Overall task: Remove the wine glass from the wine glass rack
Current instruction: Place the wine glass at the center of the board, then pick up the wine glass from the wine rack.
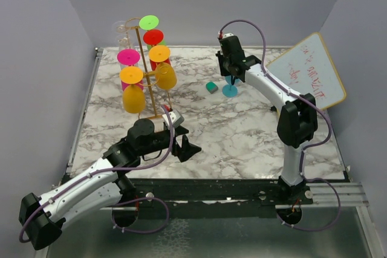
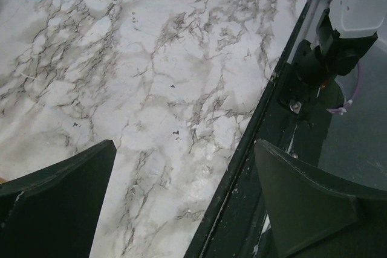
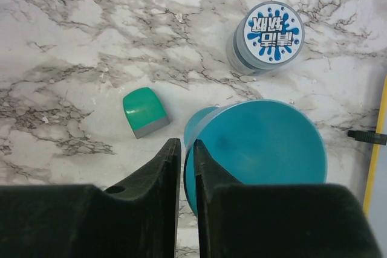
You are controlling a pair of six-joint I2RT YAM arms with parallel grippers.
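Wine glass stands on worktop, R pincer straddles its rim near-closed – can't tell if gripping; I'd open fully, lift straight up.

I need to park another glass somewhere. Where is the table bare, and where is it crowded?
Bare marble: the middle, between the left gripper and the teal glass; also near right, beside the right arm. Crowded: back left around the rack, and by the green block.

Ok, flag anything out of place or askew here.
Nothing looks spilled or broken. The yellow-framed whiteboard sits tilted at the right edge of the table, and one teal wine glass stands on the marble, apart from the wine glass rack.
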